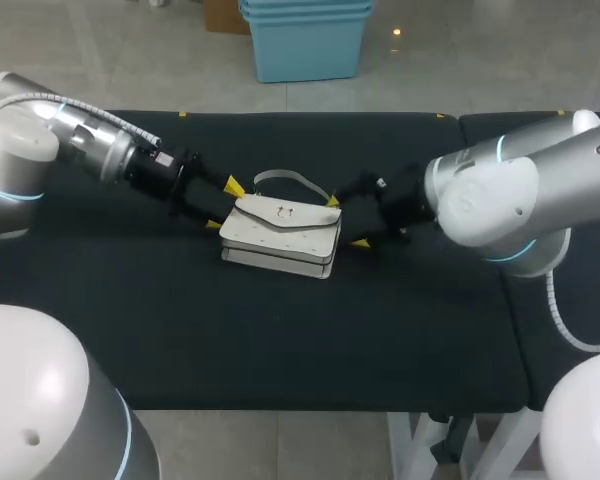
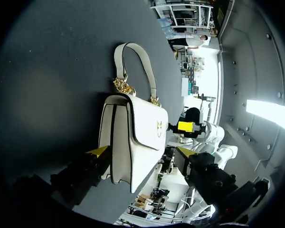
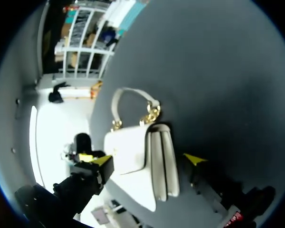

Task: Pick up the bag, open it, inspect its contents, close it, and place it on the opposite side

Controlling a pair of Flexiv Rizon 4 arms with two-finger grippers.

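Note:
A white handbag with a gold clasp lies on its back in the middle of the black table, flap shut. Its handle lies flat toward the far edge. My left gripper stands open at the bag's left end, one yellow tip on each side of that end. In the left wrist view the bag sits between the spread fingers of the left gripper, and one finger is clearly apart from it. My right gripper is open at the bag's right end. The right wrist view shows the bag inside the right gripper.
Bare black cloth lies all around the bag, widest toward the near edge. A seam at the right marks where a second black table section begins, under my right arm.

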